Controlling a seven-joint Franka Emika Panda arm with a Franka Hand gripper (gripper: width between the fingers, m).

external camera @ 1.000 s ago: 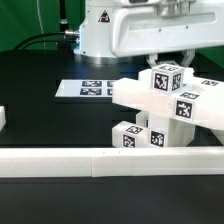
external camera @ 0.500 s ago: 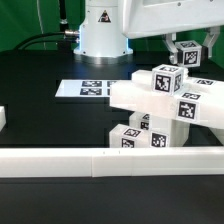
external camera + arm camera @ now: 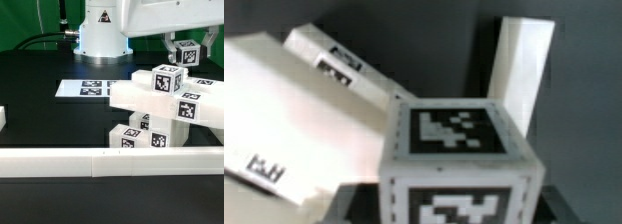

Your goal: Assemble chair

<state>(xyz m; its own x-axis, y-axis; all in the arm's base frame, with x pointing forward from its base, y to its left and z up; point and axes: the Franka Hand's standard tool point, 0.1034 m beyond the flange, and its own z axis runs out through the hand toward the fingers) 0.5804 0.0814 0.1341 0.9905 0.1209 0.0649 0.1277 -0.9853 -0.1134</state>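
Above the chair (image 3: 160,105), fingers (image 3: 184,47) grip a block (image 3: 186,53) (tagged).

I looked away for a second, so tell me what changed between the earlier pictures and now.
A second ago the arm hung low over the chair assembly; it has since lifted toward the exterior view's right, carrying a small tagged block clamped in the jaws. Over the last half second nothing moved. The assembly shifted slightly; the marker board and the white rail stayed put.

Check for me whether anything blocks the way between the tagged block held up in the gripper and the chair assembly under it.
Nothing visible does. The gripper holds a small tagged block in the air above and slightly toward the exterior view's right of the partly built chair. Only open space separates them; the marker board lies off to the side.
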